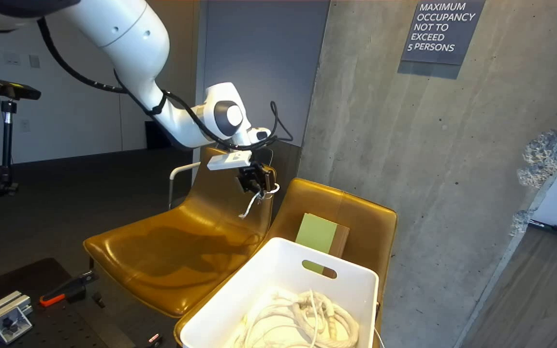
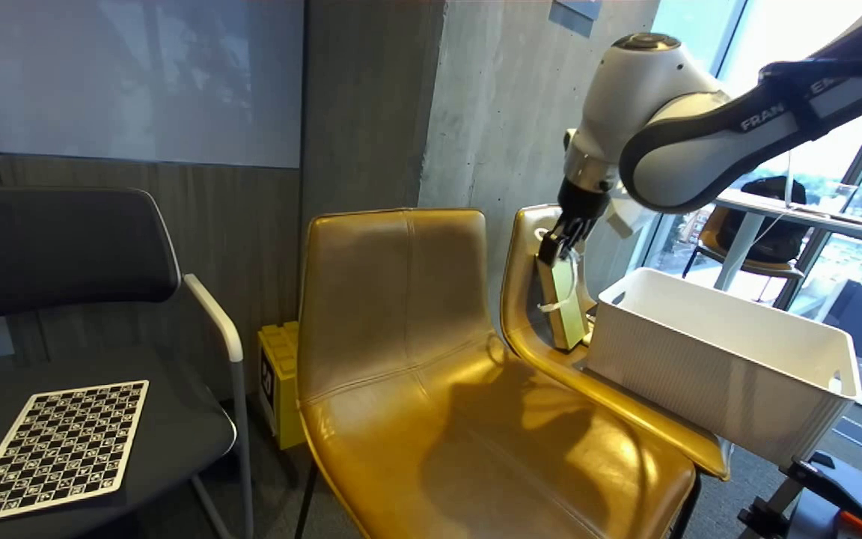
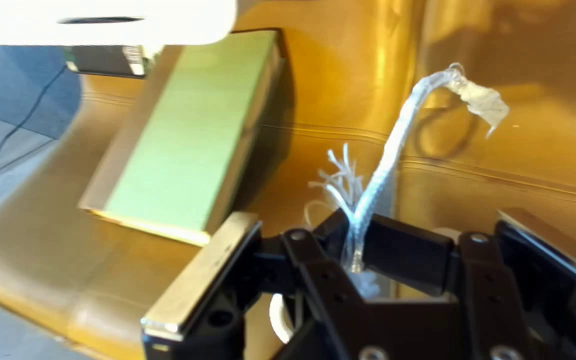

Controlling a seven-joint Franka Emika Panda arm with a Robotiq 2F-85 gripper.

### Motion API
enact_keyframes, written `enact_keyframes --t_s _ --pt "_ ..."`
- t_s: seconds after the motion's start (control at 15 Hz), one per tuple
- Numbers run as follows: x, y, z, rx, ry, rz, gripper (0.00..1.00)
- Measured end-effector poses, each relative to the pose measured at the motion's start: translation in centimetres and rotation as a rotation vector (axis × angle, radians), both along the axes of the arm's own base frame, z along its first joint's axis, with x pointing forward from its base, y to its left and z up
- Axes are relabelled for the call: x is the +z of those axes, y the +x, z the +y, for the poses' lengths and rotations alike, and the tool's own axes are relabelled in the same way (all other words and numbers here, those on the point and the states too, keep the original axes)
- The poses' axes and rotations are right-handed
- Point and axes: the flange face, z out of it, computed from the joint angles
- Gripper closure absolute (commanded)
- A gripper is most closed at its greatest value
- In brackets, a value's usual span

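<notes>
Fingers (image 3: 410,252) clamp the white rope (image 3: 387,157), its end toward 1 o'clock in the wrist view; the green book (image 3: 193,135) lies at 10. Holding seems the step in hand; the next probably calls for steady clamping.

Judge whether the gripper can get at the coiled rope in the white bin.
Probably not yet: the gripper is shut on a frayed white cord. With that released, the open-topped white bin seems to leave the coiled rope reachable from above.

Fibrous rope (image 3: 389,150), glossy leather-look chair (image 1: 177,237), matt concrete wall (image 1: 428,169)
</notes>
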Motion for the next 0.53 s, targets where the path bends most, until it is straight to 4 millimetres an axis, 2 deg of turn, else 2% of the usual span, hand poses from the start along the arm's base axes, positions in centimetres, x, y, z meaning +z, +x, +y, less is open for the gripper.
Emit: enact_keyframes --t_s 0.33,0.53 --pt "7.7 -3.8 -11.6 -0.100 -0.206 0.046 1.00" --pt "10.5 -6.7 -17.7 -0.151 -0.268 0.090 1.00"
